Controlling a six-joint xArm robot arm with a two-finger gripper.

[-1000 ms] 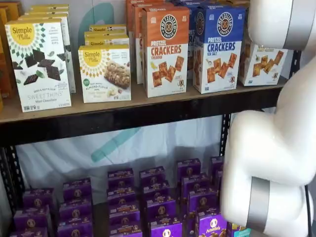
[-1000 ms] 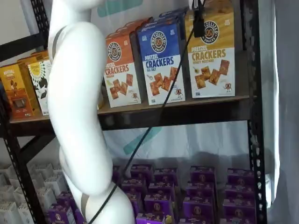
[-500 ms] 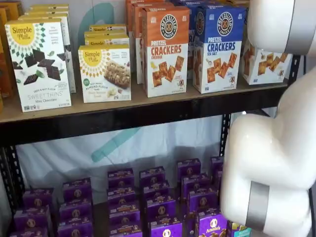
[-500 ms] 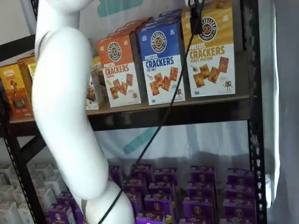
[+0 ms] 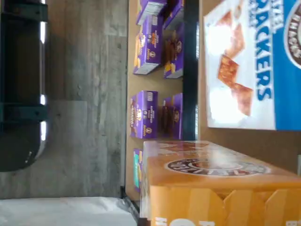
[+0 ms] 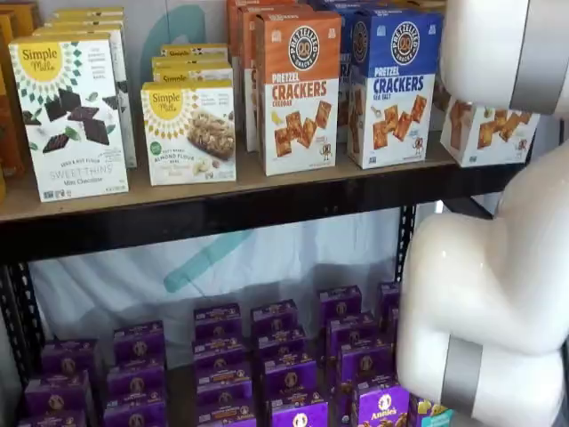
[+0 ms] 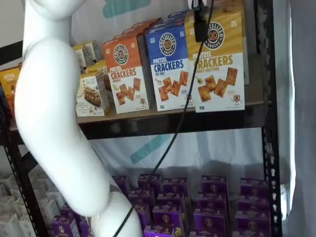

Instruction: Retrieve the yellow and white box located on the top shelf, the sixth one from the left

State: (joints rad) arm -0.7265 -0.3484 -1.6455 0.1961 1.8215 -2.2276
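Gripper closed on the yellow and white box at the right end of the top shelf.

The box stands upright, its long axis vertical, its printed face toward the cameras; in a shelf view its lower edge hangs over the front rail. The top part is yellow with a round dark logo, the lower part white with brown square crackers. The black fingers clamp it at 12 o'clock. The blue pretzel crackers box stands just beside it at 9 o'clock.
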